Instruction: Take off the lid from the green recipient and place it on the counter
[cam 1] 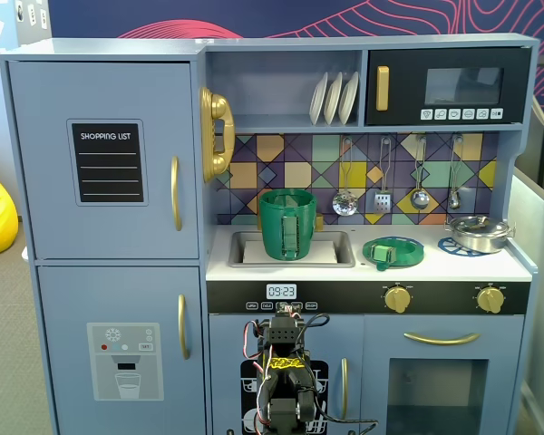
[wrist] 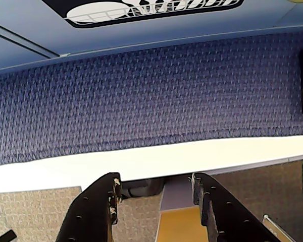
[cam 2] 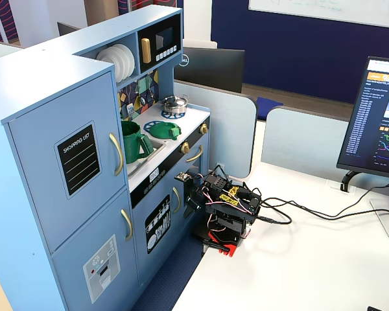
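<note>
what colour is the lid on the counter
Green, clearest in a fixed view: the lid.

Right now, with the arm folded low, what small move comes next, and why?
Probably none beyond staying parked. The lid already lies flat on the counter, apart from the open-topped recipient in the sink. The gripper is open, empty and low in front of the kitchen, so the job looks done.

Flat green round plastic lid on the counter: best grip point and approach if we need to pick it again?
Grip the small raised tab at the centre of the flat green round plastic lid, coming straight down from above. The disc lies flat on the white counter between the sink and the silver metal pot, so its rim offers little to pinch. The hand is open, low in front of the cabinet.
</note>
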You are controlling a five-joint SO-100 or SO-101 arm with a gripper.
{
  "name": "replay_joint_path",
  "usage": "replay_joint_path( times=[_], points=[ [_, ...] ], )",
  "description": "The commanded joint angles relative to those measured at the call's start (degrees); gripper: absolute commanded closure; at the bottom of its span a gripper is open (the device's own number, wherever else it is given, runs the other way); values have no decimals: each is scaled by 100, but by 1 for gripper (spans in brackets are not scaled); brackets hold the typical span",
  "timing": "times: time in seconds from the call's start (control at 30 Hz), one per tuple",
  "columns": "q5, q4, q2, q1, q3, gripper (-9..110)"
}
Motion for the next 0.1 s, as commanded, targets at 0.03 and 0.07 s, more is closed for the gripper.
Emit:
replay_joint_path(
  times=[0.03, 0.07],
  points=[
    [62, 1037, -53, -44, -26, 92],
    [62, 1037, -53, -44, -26, 92]
  ],
)
